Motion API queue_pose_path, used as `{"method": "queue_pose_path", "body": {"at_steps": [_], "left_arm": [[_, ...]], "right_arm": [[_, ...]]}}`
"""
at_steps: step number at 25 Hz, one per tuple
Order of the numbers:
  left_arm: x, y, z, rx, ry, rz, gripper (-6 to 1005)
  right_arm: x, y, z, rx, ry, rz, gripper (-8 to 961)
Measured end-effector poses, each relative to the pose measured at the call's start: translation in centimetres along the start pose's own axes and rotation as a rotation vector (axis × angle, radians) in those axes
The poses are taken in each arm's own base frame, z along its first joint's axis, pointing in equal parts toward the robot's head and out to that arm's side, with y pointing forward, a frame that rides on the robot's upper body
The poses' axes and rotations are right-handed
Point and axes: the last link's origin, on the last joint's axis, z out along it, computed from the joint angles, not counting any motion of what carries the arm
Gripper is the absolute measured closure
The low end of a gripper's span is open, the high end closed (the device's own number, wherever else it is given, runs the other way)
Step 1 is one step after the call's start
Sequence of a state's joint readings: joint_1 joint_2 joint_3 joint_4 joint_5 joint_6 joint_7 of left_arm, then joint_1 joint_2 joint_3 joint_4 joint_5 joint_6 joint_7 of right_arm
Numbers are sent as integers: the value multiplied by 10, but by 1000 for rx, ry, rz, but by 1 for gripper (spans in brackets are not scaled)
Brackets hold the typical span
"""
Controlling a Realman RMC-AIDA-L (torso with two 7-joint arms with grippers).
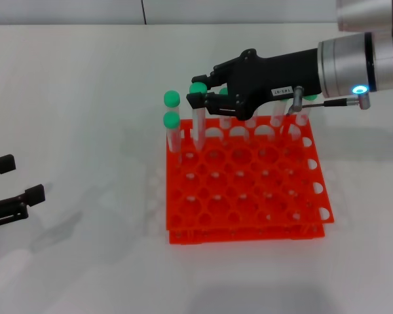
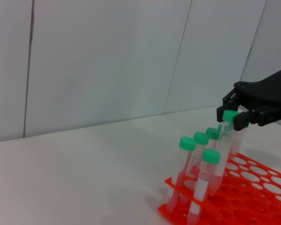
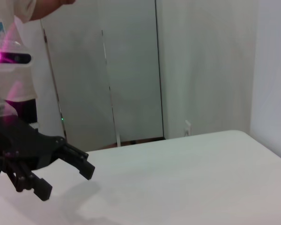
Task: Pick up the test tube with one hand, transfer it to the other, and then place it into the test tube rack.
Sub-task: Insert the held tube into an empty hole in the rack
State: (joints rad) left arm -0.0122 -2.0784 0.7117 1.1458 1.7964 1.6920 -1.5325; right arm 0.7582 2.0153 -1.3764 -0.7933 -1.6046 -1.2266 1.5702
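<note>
My right gripper [image 1: 198, 89], black with a small white label and a silver cuff, reaches in from the right over the back left of the orange-red test tube rack [image 1: 249, 196]. It is shut on the green-capped test tube [image 1: 199, 121] just under the cap. The tube stands nearly upright with its lower end in a back-row hole. The left wrist view shows the same grip [image 2: 234, 117] on the tube [image 2: 222, 154] above the rack [image 2: 262, 187]. My left gripper [image 1: 16, 180] is open and empty at the far left, low over the table; it also shows in the right wrist view [image 3: 65, 180].
Two more green-capped tubes [image 1: 172, 127] stand in the rack's back left corner, and others [image 1: 301, 108] stand along the back row behind my right gripper. The rack's front rows are open holes. White table [image 1: 85, 98] lies all around, with a wall behind.
</note>
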Motion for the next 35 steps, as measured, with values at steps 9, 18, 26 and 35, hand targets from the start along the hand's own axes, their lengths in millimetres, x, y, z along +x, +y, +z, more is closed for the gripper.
{"method": "queue_pose_path", "body": {"at_steps": [9,18,26,35], "left_arm": [[0,0,0,0,-1,0,113],[0,-1,5,-13,-2,-4,113],[0,-2,8,-16,-17,-1,114],[2,-3,10,-16,-15,2,114]], "right_arm": [[2,2,8,4,19,-16,569],[4,2,10,8,30,-17,562],[7,2,11,18,39,-16,556],[12,2,13,27,52,-6,549]]}}
